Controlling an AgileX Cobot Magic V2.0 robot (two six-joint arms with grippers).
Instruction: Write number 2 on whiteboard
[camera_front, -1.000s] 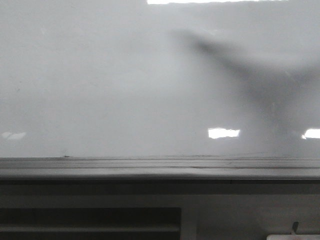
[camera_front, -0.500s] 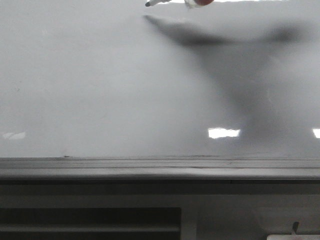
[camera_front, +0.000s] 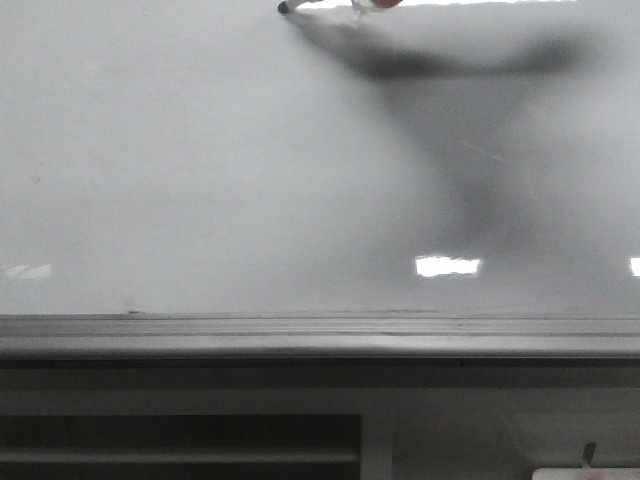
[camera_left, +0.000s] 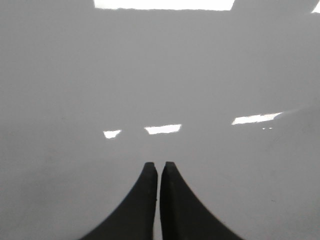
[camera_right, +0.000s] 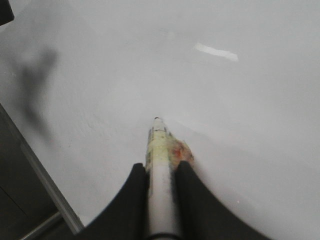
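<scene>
**Marker at upper whiteboard**

The whiteboard (camera_front: 200, 170) filled most of the front view, no stroke visible. The marker (camera_right: 160, 165) tip sat at top centre of the front view. The right hand (camera_right: 161, 167) gripped the marker; the left hand (camera_left: 158, 167) was closed, empty.

Dark slatted panel (camera_front: 180, 447) low down, pale surface beside it, bright ceiling-light glare patches

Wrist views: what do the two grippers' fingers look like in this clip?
Both grippers have matte black fingers, broad at the base and curving inward to narrow, squared tips. The left gripper shows two plain fingers with no markings or cables visible. The right gripper has the same black curved fingers. Nothing of the arms behind them shows.
</scene>
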